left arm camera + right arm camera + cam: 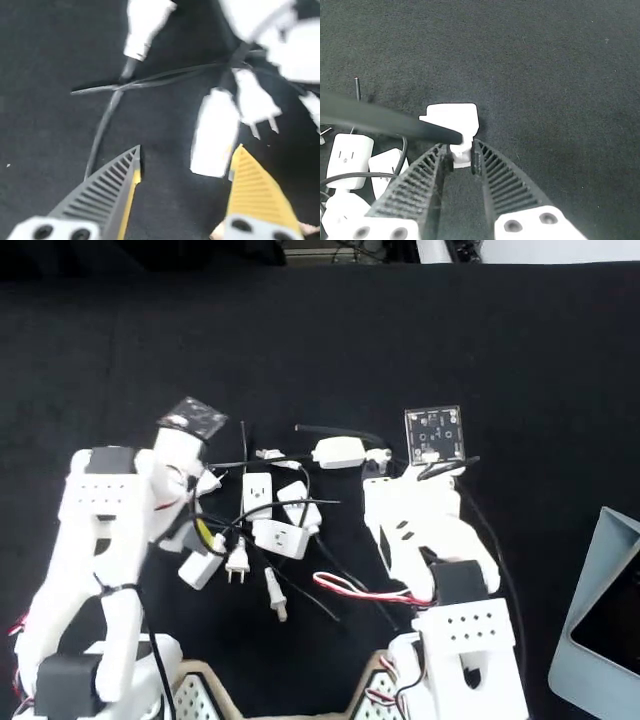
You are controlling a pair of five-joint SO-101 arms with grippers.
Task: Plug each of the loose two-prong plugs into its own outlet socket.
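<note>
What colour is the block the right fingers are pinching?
White. The block shows best in the right wrist view.

A black-clothed table (pixel 520 350) bears scattered white plugs (pixel 237 562), outlet sockets (pixel 257 492) and cords (pixel 102 129).

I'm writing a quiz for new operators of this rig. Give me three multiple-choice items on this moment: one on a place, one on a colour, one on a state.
1. What is the right tool at?
A. a grey tray
B. a white socket block
C. a yellow cable

2. What colour are the loose two-prong plugs?
A. red
B. green
C. white

3. How is the left tool?
A. open, holding nothing
B. shut on a plug
C. shut on a cable

Answers:
1 B: the right wrist view shows it closed on a white plug right against that block.
2 C: the high view shows them white on the black cloth.
3 A: in the left wrist view it stands wide open, gripping nothing.
</note>
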